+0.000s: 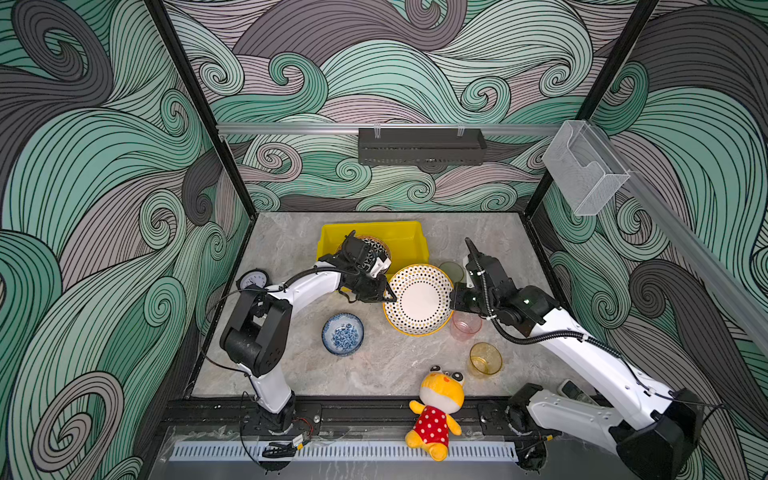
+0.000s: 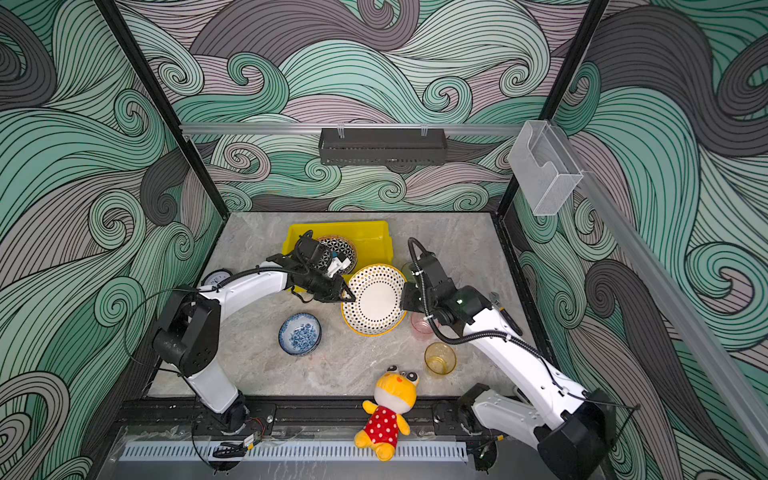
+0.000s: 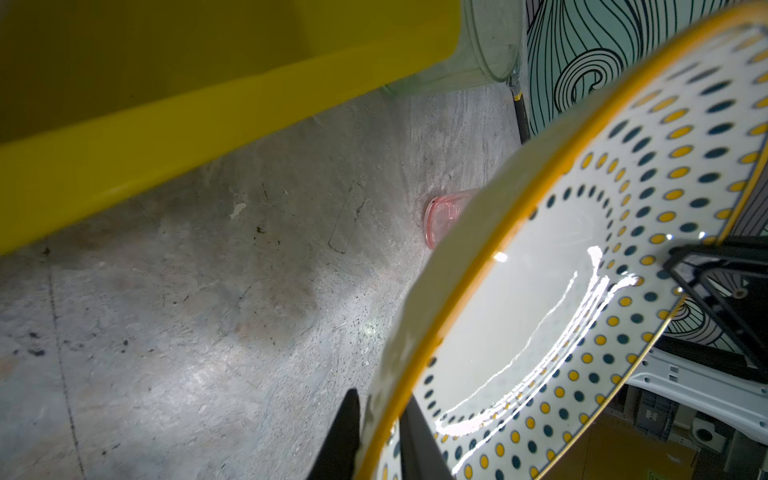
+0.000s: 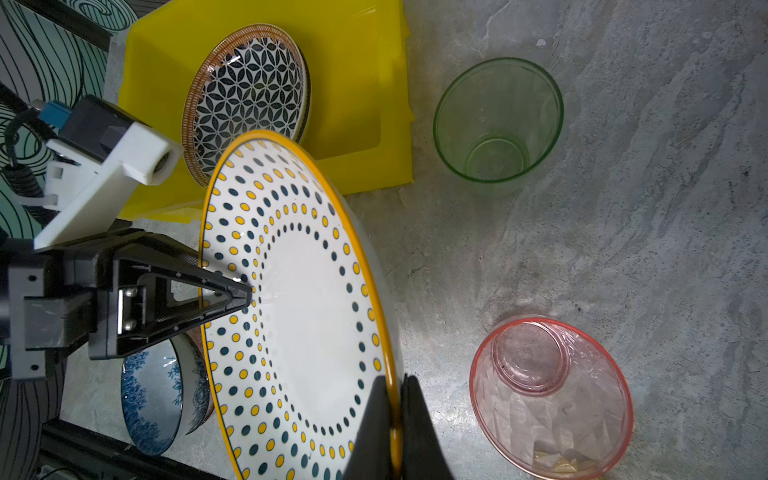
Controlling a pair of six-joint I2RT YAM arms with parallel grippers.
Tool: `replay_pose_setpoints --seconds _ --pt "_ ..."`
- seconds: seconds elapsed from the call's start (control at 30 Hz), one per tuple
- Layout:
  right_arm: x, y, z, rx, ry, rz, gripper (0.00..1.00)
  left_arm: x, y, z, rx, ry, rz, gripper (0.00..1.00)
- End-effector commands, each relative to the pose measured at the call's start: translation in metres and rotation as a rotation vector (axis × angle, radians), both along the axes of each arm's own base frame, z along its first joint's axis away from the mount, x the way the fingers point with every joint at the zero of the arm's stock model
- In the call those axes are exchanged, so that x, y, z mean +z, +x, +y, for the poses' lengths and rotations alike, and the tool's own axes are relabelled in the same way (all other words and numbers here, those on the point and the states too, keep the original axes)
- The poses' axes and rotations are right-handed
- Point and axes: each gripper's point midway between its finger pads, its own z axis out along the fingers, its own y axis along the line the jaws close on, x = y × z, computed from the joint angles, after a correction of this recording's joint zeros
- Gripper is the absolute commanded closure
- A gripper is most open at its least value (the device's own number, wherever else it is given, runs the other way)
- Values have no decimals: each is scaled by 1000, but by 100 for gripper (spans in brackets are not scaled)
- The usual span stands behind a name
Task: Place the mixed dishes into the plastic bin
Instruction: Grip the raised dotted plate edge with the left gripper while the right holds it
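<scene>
One claw pinched one dotted plate (image 1: pixel 419 300).
As the left claw (image 3: pixel 380 399) closed around the opposite rim, the right claw (image 4: pixel 394 380) gripped its own side, holding it tilted over the table (image 1: pixel 291 365), just beside the yellow bin (image 1: pixel 374 225) containing a geometric plate (image 4: pixel 249 95).

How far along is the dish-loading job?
Done: the geometric plate sits in the yellow bin. In hand: right gripper pinches the rim of the dotted plate; left gripper is still closing on the opposite rim. Remaining: blue floral bowl, green cup, pink cup, amber cup, all on the table.
</scene>
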Motion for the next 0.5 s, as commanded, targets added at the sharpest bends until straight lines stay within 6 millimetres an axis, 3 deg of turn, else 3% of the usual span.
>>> replay_pose_setpoints --seconds 0.0,0.17,0.4,0.47 --pt "41 14 21 3 173 -120 100 20 1 -8 -23 -78 -24 85" --pt "38 12 22 8 182 -114 100 22 1 -4 -17 -74 -24 100" --pt "24 8 26 28 186 -66 100 32 2 5 -5 -78 -38 100" --pt "20 7 25 24 178 -59 96 38 2 8 -5 -75 -50 100"
